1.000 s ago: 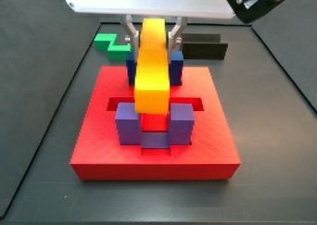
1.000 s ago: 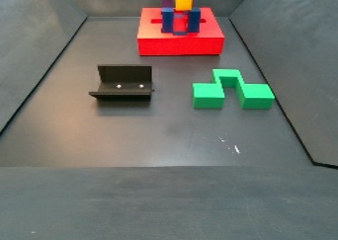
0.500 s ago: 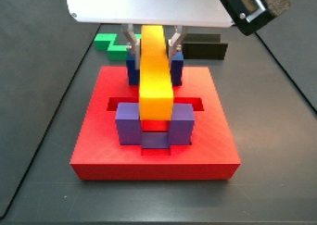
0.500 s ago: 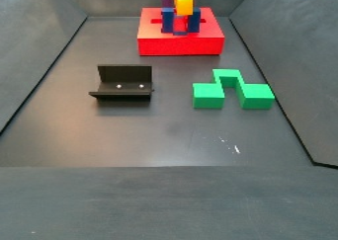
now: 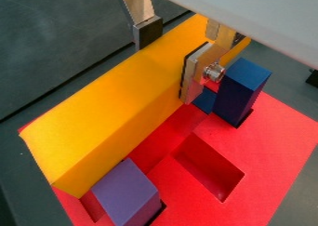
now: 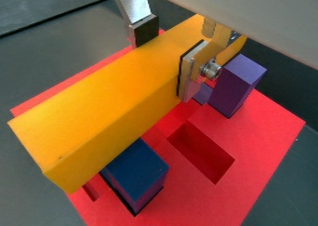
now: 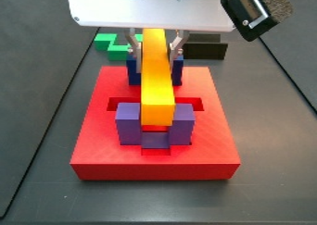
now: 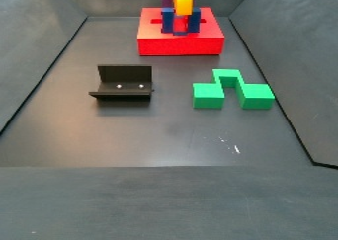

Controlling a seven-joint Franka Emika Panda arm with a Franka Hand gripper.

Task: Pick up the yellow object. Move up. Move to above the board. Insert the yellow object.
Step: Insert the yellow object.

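Our gripper (image 5: 174,46) sits directly above the board (image 7: 210,145), its silver fingers (image 6: 195,70) pressed against the two long sides of the yellow object (image 5: 118,107), so we have the bar clamped near its middle. In both wrist views the bar runs lengthwise over the board's central channel, between the upright posts; a blue post (image 5: 240,88) stands just beside the gripper, and a purple post (image 5: 128,193) stands near one end of the bar. In a side view the yellow object (image 7: 155,76) lies between the purple posts (image 7: 129,123) at the board's near side, its underside still up near their tops; it does not yet touch the channel floor. Well apart from the board, on the dark floor, we see the fixture (image 8: 123,84) and a green block (image 8: 232,91) beside it.
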